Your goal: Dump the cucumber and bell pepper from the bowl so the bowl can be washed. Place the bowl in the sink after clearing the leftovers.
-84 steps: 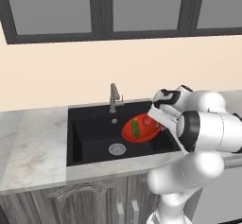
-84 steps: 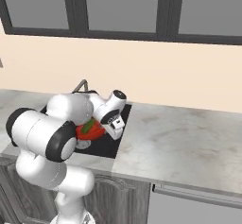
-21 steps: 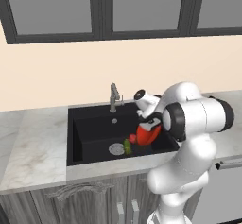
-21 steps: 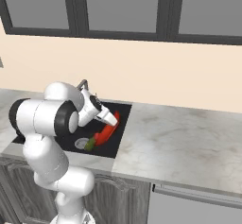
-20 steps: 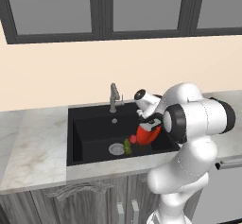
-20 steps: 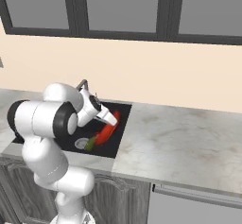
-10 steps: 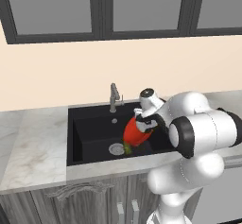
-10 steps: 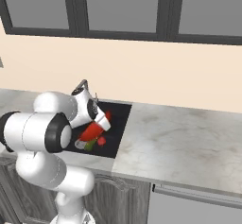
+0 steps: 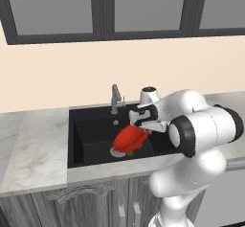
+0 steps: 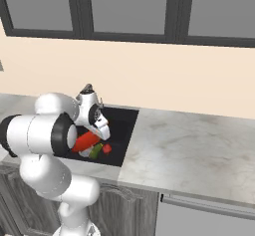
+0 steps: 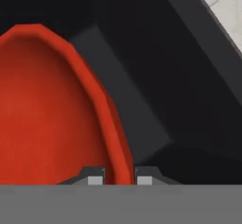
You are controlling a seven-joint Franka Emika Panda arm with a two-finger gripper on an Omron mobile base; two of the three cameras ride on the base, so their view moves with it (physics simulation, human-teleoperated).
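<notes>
The bowl (image 11: 52,109) is being gripped at its rim, one of the fingers (image 11: 96,176) on each side, and is being held steeply tipped low over the sink (image 9: 91,135). The cucumber (image 10: 95,152) and bell pepper (image 10: 106,149) are lying on the basin floor just beside the bowl's lowered edge. Dumping is judged done; the bowl is not yet being released into the sink beside the counter (image 10: 189,140).

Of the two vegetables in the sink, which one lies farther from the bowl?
The bell pepper, small and red; the green cucumber lies against the bowl.
</notes>
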